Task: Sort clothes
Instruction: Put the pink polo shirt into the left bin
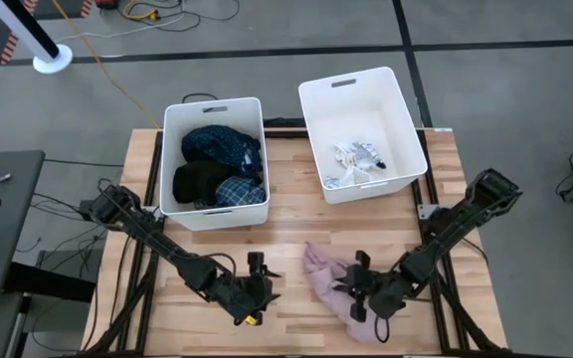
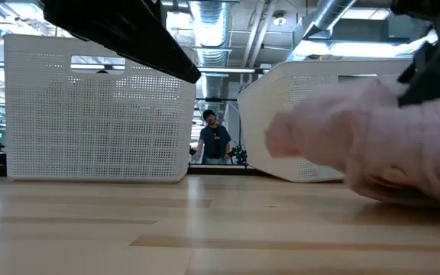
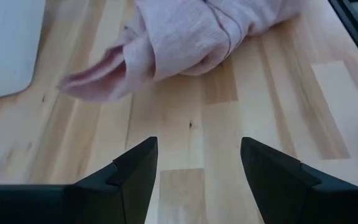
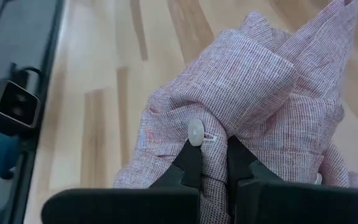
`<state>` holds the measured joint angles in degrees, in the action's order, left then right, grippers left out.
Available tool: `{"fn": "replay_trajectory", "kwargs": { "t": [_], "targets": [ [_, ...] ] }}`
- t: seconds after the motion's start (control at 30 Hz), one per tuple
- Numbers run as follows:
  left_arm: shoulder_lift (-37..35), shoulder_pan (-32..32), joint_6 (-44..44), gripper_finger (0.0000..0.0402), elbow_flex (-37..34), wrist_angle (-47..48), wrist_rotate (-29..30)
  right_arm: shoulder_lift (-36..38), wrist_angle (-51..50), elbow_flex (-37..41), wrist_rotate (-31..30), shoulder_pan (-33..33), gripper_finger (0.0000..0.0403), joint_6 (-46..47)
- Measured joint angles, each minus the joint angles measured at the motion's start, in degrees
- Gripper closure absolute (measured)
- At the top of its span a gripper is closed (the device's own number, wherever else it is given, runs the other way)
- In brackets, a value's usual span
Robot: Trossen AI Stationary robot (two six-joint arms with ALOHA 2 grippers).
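A pale pink garment [image 1: 328, 285] is held up, crumpled, over the table near its front edge; it also shows in the low view [image 2: 373, 145] and the left wrist view [image 3: 191, 37]. My right gripper [image 4: 214, 163] is shut on it. My left gripper [image 3: 197, 163] is open and empty, low over the table to the garment's left [image 1: 257, 283]. The left bin [image 1: 214, 159] holds black, navy patterned and blue plaid clothes. The right bin [image 1: 363, 129] holds white and striped clothes [image 1: 358, 159]. My right gripper pinches a bunched fold of the pink garment [image 4: 211, 146], next to a white button [image 4: 195, 132], between its two fingers. The fingers come at it low, from the table's right side. The garment is lifted, its left end clear of the table, slack and crumpled.
Two white plastic bins stand side by side at the table's far half. Bare wooden table [image 1: 286, 234] lies between the bins and the grippers. A person [image 2: 215, 137] stands in the room beyond the table.
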<state>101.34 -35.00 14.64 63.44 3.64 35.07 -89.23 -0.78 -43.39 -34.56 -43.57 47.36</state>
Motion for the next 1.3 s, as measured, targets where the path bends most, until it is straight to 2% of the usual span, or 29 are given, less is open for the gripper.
{"fn": "replay_trajectory", "kwargs": {
  "t": [0.3, 0.6, 0.9, 1.17, 1.3],
  "targets": [
    [0.0, -0.8, 2.1, 0.0177, 0.0, -4.9, 0.3, 0.1, 5.9, -0.1, -2.3, 0.0, 0.0379, -8.0],
    [0.0, -1.3, -3.1, 0.0177, 0.0, -12.9, -0.2, 0.4, 12.2, -2.1, -3.2, 0.3, 0.0390, -19.9],
    [0.0, -1.5, -5.9, 0.0177, 0.0, -14.5, 0.2, 0.4, 9.1, -9.8, -5.0, 0.3, 0.0390, -33.1],
    [-0.7, -1.8, -5.9, 0.0177, 0.0, -14.9, 1.8, 0.4, 4.2, -17.4, -9.1, 0.2, 0.0390, -41.6],
    [-1.9, -2.8, -6.4, 0.0177, 0.0, -14.9, 2.6, 0.4, -0.1, -21.8, -10.5, 0.2, 0.0390, -43.1]
  ]
}}
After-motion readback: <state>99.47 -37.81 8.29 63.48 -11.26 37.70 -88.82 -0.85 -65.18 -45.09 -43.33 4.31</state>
